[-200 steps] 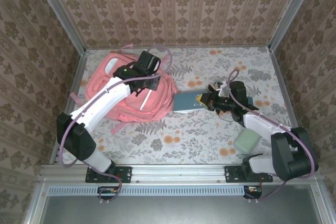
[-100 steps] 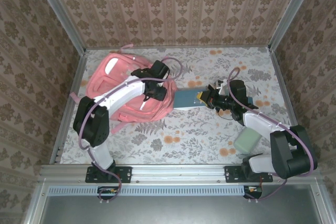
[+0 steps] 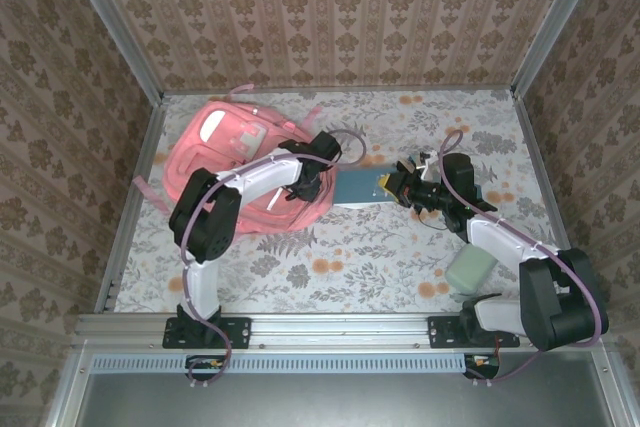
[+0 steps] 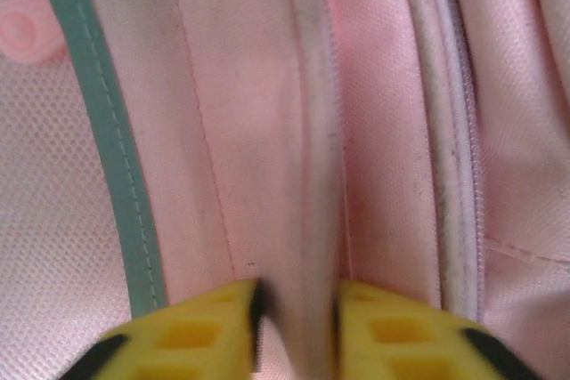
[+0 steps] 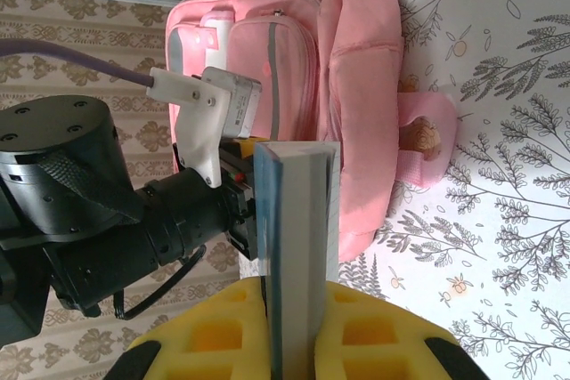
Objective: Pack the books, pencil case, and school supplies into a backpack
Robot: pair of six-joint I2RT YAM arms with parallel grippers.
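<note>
Being judged limp, the backpack (image 5: 356, 60) is being taken by a seam fold in the closing left gripper (image 4: 297, 309); the stiff teal book (image 5: 298, 220) is clamped edgewise by the right gripper (image 5: 298, 318).

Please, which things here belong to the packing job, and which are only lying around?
Job: pink backpack, between the closing left fingers; teal notebook, held in the right fingers; mint pencil case.
Only surroundings: flowered table cover; wallpapered walls; metal rail.
</note>
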